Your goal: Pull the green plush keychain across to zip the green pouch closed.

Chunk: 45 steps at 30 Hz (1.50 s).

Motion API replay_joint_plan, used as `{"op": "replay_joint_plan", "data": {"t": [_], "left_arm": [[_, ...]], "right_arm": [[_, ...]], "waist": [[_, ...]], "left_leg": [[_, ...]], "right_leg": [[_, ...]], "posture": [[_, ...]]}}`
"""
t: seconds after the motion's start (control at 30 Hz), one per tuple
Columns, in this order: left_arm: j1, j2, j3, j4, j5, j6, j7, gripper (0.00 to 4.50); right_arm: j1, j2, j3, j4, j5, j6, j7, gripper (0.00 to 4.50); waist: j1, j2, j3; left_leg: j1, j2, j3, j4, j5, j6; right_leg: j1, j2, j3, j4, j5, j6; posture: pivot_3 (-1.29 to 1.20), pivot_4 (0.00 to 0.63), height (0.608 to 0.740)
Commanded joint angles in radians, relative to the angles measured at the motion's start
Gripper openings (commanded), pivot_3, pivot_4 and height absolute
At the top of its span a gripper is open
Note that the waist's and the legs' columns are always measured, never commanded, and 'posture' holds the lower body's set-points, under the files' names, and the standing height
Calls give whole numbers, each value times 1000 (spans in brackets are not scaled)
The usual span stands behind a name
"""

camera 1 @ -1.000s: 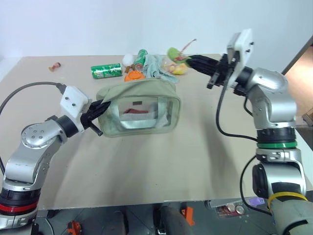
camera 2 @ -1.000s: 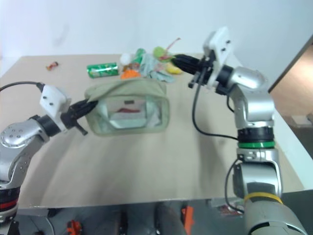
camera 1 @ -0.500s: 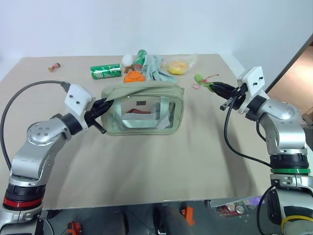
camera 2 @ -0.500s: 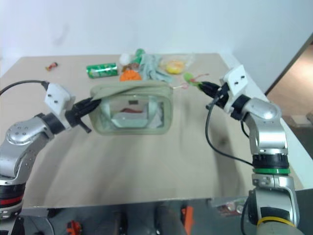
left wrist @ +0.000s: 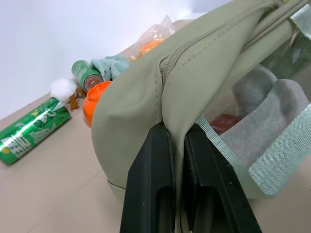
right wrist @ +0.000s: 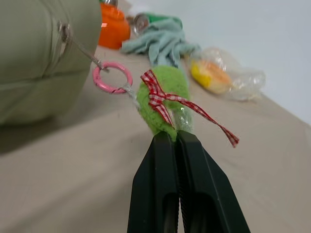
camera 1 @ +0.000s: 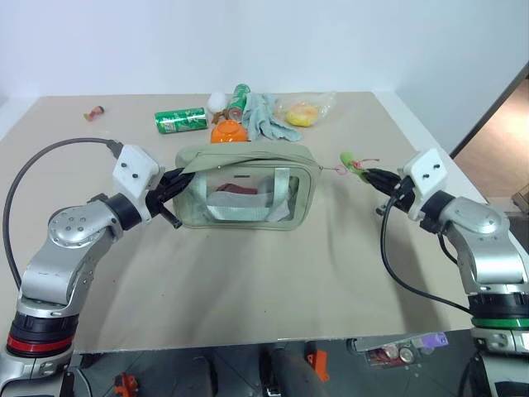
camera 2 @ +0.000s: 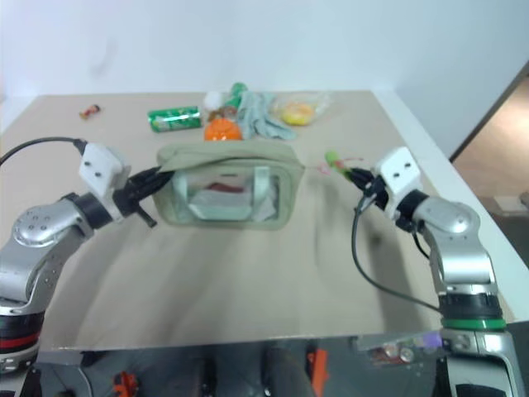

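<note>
green pouch (camera 1: 246, 186) stood upright mid-table; end fabric at 9 o'clock pinched between closed fingers of left gripper (left wrist: 176, 145). green plush keychain (right wrist: 163, 99) off pouch at 3 o'clock, clamped by right gripper (right wrist: 176, 141), linked to zipper by pink ring (right wrist: 112, 77). green soda can (camera 1: 180, 120) lay at 11 o'clock.

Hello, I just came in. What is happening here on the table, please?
A two-armed robot is zipping a pouch. Its left gripper is shut on the fabric at one end of the green pouch, which sits on the table. Its right gripper is shut on the green plush keychain, joined by a pink ring to the zipper at the other end. The zipper looks closed.
</note>
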Motion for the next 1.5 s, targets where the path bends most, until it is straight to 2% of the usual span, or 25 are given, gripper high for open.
{"op": "replay_joint_plan", "data": {"t": [0.03, 0.23, 0.33, 0.57, 0.7, 0.83, 0.93, 0.97, 1.0, 1.17, 1.27, 1.37, 1.5], "left_arm": [[5, 14, 59, -4, 21, 2, 32, 0], [-3, 0, 49, -5, 18, 10, 36, 0], [-4, -1, 48, -5, 18, 12, 34, 0], [-6, -8, 46, -7, 24, 10, 44, 0], [-5, -10, 47, -9, 25, 11, 47, 0], [1, -9, 43, -12, 27, 10, 44, 0], [9, 1, 59, -10, 4, 28, 28, 0], [5, -1, 73, -5, -11, 37, 27, 0], [0, -1, 88, 0, -28, 43, 20, 784], [-27, 17, 145, 6, -106, 52, -42, 2311], [-30, 28, 195, -1, -165, 74, -60, 3512], [43, 35, 286, -13, -207, 93, -48, 4447], [257, 7, 327, -53, -118, 24, -10, 4478]], "right_arm": [[69, -34, -59, 4, -37, -1, -42, 29], [137, 43, 38, 20, -120, -99, -112, 29], [98, 87, 77, 62, -150, -120, -144, 29], [6, 144, 171, 175, -202, -200, -120, 29], [1, 152, 191, 207, -222, -241, -122, 29], [-11, 171, 165, 179, -172, -224, -110, 29], [-39, 181, 83, 113, -54, -122, -98, 796], [-43, 178, 68, 98, -31, -105, -90, 1192], [-43, 177, 57, 83, -8, -89, -78, 1568], [-18, 146, -12, -17, 117, -1, 3, 3226], [14, 105, -47, -54, 170, 35, 57, 4431], [77, 66, -85, -86, 221, 86, 101, 4500], [231, 71, -71, -202, 255, 102, 136, 4500]], "waist": [[-1, 0, 0], [-2, 0, 0], [-3, 0, 0], [-7, -1, 0], [-8, -1, 0], [-8, -1, 0], [-9, -1, 0], [-8, -1, 0], [-8, -1, 0], [-7, -1, 0], [-5, -1, 0], [-6, -1, 0], [-10, 0, -1]], "left_leg": [[0, 0, 0, 0, 0, 0], [2, -2, 0, 0, 0, 0], [3, -2, 0, 1, 0, 0], [2, -2, 0, 1, 1, 0], [2, -2, -1, 1, 1, 0], [2, -2, -1, 1, 1, 0], [3, -2, -1, 1, 1, 0], [3, -2, -1, 1, 1, 0], [3, -2, -1, 1, 1, 0], [2, -2, -1, 1, 1, 0], [1, -2, -1, 1, 1, 0], [1, -2, -1, 1, 1, 0], [4, -1, -1, -1, 0, 1]], "right_leg": [[0, 0, 0, 0, 0, 0], [2, 1, 0, 0, 0, 0], [2, 1, 0, 1, 1, 1], [2, 1, 0, 1, 1, 1], [2, 0, 1, 0, 1, 1], [2, 1, 1, 1, 1, 2], [2, 1, 1, 1, 1, 1], [2, 1, 1, 1, 1, 1], [2, 1, 1, 1, 1, 1], [2, 1, 0, 1, 1, 1], [1, 0, 0, 1, 1, 2], [2, -1, 0, 0, 1, 2], [2, -1, 2, 0, -1, 2]], "posture": [[0, 150, 740], [0, 150, 740], [0, 150, 740], [0, 150, 740], [0, 150, 740], [0, 150, 740], [0, 150, 740], [0, 150, 740], [0, 150, 740], [0, 150, 740], [0, 150, 740], [0, 150, 740], [0, 150, 740]]}}
